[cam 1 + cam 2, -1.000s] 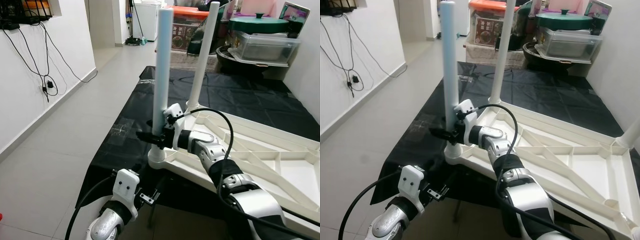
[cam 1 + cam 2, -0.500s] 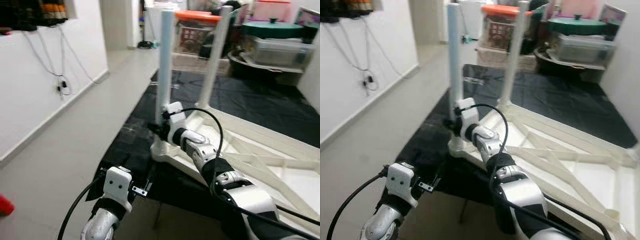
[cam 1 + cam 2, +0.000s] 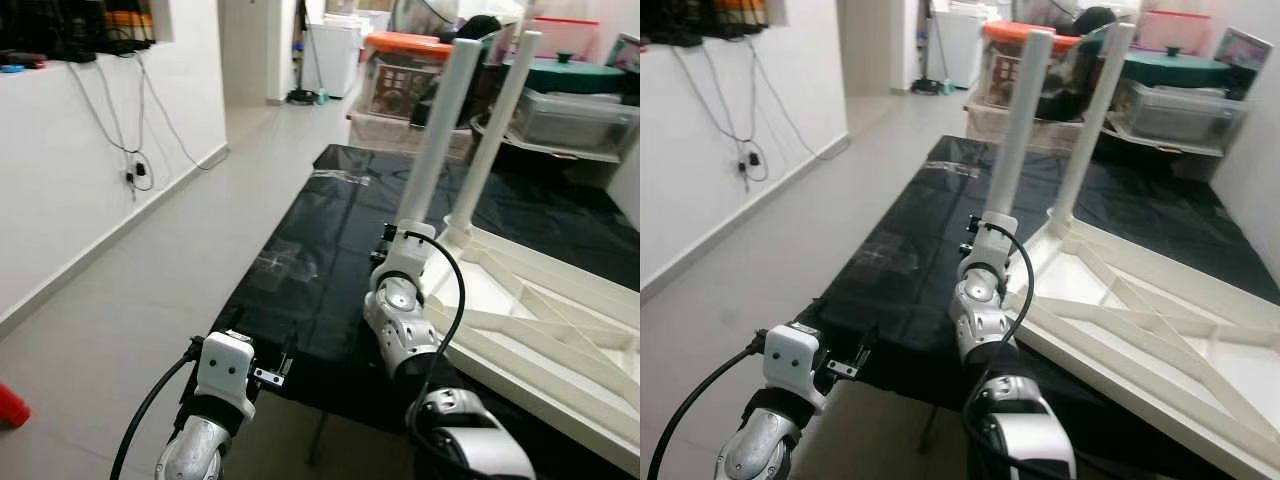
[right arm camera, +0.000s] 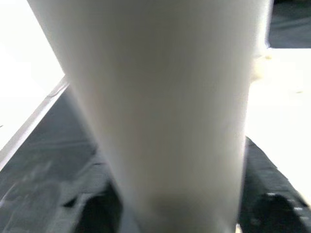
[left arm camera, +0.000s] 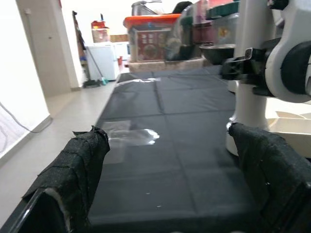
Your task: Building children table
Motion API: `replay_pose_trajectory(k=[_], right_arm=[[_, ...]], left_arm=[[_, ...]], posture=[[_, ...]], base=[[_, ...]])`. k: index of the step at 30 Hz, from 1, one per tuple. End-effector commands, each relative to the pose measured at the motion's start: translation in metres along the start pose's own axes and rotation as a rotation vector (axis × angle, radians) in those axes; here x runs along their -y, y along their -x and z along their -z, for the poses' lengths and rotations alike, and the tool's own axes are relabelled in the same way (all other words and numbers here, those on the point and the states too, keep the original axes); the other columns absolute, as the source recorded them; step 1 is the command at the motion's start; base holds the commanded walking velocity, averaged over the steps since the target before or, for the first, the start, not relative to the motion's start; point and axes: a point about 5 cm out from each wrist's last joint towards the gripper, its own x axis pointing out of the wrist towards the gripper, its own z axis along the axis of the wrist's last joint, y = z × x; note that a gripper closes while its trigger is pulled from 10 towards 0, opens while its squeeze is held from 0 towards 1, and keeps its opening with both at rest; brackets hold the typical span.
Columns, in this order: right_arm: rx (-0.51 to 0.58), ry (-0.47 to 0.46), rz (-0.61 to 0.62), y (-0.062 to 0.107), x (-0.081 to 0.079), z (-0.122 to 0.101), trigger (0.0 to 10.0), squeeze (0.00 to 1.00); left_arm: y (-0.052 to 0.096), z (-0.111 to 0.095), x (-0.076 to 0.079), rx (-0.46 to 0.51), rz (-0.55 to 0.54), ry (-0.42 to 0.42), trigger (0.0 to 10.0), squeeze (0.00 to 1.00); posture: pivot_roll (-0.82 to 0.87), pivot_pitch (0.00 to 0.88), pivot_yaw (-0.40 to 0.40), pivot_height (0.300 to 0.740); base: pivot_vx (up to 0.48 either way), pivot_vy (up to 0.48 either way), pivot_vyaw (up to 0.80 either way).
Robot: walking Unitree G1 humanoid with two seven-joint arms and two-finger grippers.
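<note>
Leg-seating on the upturned white plastic children's table (image 3: 560,330).
Right claw (image 5: 245,73) grips the near white tubular leg (image 3: 440,130) low; keep it plumb, turning it to screw it in. Left claw (image 5: 165,165) hangs wide.

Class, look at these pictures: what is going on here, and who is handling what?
A humanoid robot is putting together a small white table, which lies upside down on a black mat. Its right gripper is at the base of the nearer table leg, which stands up from a corner socket; a second leg stands behind it. The left gripper hangs low at the mat's edge, open and holding nothing.
</note>
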Motion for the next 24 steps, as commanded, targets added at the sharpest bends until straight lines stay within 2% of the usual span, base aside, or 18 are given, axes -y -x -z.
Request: replay_pose_trajectory(k=[1,2,3,5,6,7,8,9,11,12,13,14,17,18,19,20,21,24], right_arm=[[0.015,-0.015,-0.103,0.003,-0.012,0.002,10.0,1.00],[0.015,-0.015,-0.103,0.003,-0.012,0.002,10.0,1.00],[0.061,0.000,-0.223,0.004,-0.021,-0.002,10.0,0.00],[0.071,-0.012,-0.426,0.003,-0.026,-0.007,10.0,0.00],[0.071,-0.012,-0.426,0.003,-0.026,-0.007,10.0,0.00],[0.013,0.010,-0.603,-0.002,-0.021,-0.010,10.0,0.00],[-0.035,0.029,-0.712,-0.002,-0.020,-0.009,10.0,0.00],[-0.035,0.029,-0.712,-0.002,-0.020,-0.009,10.0,0.00],[-0.096,0.071,-0.864,0.001,-0.019,-0.008,10.0,0.00],[-0.096,0.071,-0.864,0.001,-0.019,-0.008,10.0,0.00],[-0.129,0.097,-0.977,0.004,-0.020,-0.007,10.0,0.00],[-0.129,0.097,-0.977,0.004,-0.020,-0.007,10.0,0.00],[-0.224,0.179,-1.272,0.016,-0.021,-0.004,10.0,0.00],[-0.224,0.179,-1.272,0.016,-0.021,-0.004,10.0,0.00],[-0.255,0.212,-1.355,0.020,-0.023,-0.003,10.0,0.00],[-0.255,0.212,-1.355,0.020,-0.023,-0.003,10.0,0.00],[-0.285,0.238,-1.418,0.023,-0.026,-0.002,10.0,0.00],[-0.304,0.269,-1.473,0.025,-0.029,-0.001,10.0,0.00]], left_arm=[[0.001,0.003,0.001,-0.012,0.002,0.000,10.0,0.00],[0.001,0.003,0.001,-0.012,0.002,0.000,10.0,0.00],[0.000,0.003,0.001,-0.012,0.003,0.001,10.0,0.00],[-0.001,0.003,0.001,-0.010,0.004,0.004,10.0,0.00],[-0.001,0.003,0.001,-0.010,0.004,0.004,10.0,0.00],[-0.002,0.003,0.002,-0.010,0.005,0.006,10.0,0.00],[-0.002,0.003,0.002,-0.010,0.006,0.007,10.0,0.00],[-0.002,0.003,0.002,-0.010,0.006,0.007,10.0,0.00],[-0.002,0.004,0.002,-0.012,0.008,0.007,10.0,0.00],[-0.002,0.004,0.002,-0.012,0.008,0.007,10.0,0.00],[-0.002,0.004,0.002,-0.012,0.008,0.008,10.0,0.00],[-0.002,0.004,0.002,-0.012,0.008,0.008,10.0,0.00],[-0.002,0.004,0.002,-0.013,0.008,0.006,10.0,0.00],[-0.002,0.004,0.002,-0.013,0.008,0.006,10.0,0.00],[-0.002,0.004,0.002,-0.013,0.007,0.006,10.0,0.00],[-0.002,0.004,0.002,-0.013,0.007,0.006,10.0,0.00],[-0.002,0.004,0.002,-0.013,0.007,0.005,10.0,0.00],[-0.002,0.004,0.003,-0.013,0.007,0.004,10.0,0.00]], posture=[[0.13,0.000,-0.068,0.740],[0.13,0.000,-0.068,0.740],[0.13,0.000,-0.072,0.740],[0.13,0.000,-0.068,0.740],[0.13,0.000,-0.068,0.740],[0.13,0.000,-0.066,0.740],[0.13,0.000,-0.065,0.740],[0.13,0.000,-0.065,0.740],[0.13,0.000,-0.067,0.740],[0.13,0.000,-0.067,0.740],[0.13,0.000,-0.065,0.740],[0.13,0.000,-0.065,0.740],[0.14,0.000,-0.072,0.740],[0.14,0.000,-0.072,0.740],[0.14,0.000,-0.074,0.740],[0.14,0.000,-0.074,0.740],[0.14,0.000,-0.074,0.740],[0.15,0.000,-0.077,0.740]], base=[[0.000,0.000,0.00],[0.000,0.000,0.00],[0.000,0.000,0.00],[0.000,0.000,0.00],[0.000,0.000,0.00],[0.000,0.000,0.00],[0.000,0.000,0.00],[0.000,0.000,0.00],[0.000,0.000,0.00],[0.000,0.000,0.00],[0.000,0.000,0.00],[0.000,0.000,0.00],[0.000,0.000,0.00],[0.000,0.000,0.00],[0.000,0.000,0.00],[0.000,0.000,0.00],[0.000,0.000,0.00],[0.000,0.000,0.00]])
